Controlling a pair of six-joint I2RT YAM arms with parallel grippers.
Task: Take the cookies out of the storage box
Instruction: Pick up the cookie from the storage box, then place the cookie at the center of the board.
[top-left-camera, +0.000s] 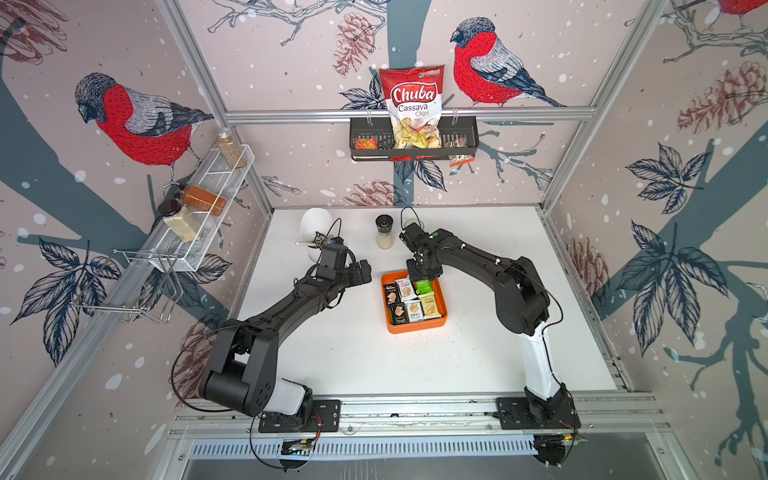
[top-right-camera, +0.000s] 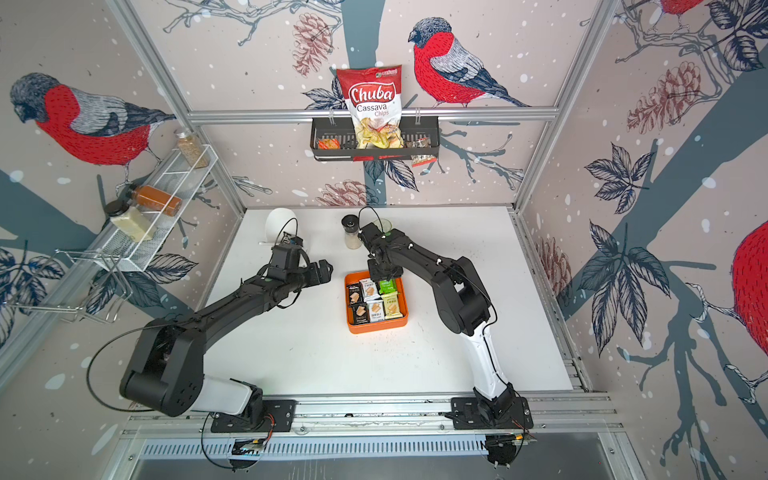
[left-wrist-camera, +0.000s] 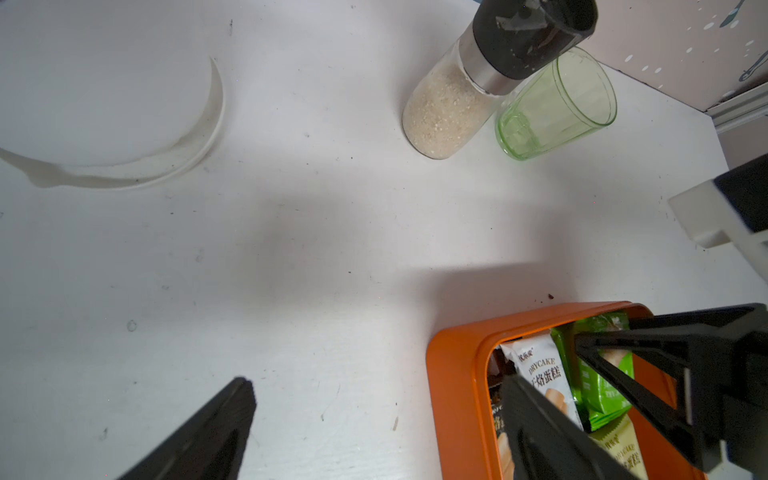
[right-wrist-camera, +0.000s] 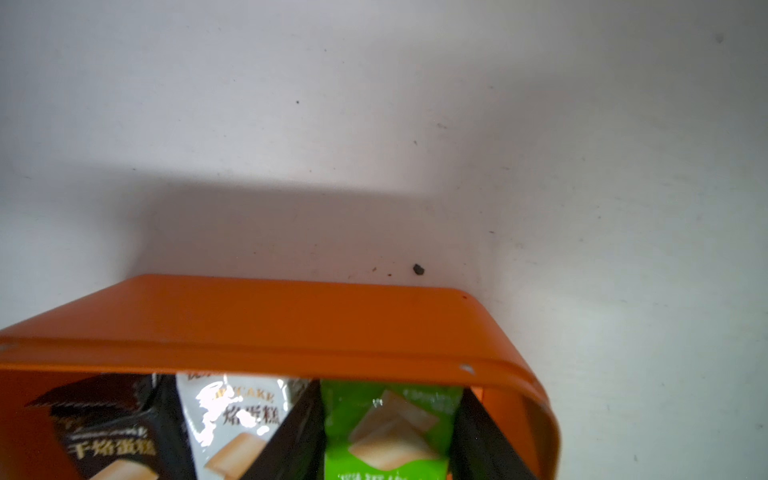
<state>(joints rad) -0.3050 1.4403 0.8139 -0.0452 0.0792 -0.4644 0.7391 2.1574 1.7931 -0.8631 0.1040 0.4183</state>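
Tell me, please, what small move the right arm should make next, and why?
Probably lift the right gripper straight up: its fingers appear closed on both sides of the green packet, which sits inside the orange storage box, beside its wall, next to a white packet.

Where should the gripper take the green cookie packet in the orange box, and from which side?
Take the green packet across its width, on its two long edges, coming down from above. It sits by the far wall of the storage box with a white packet close beside, so sideways entry looks blocked. The right gripper straddles it this way.
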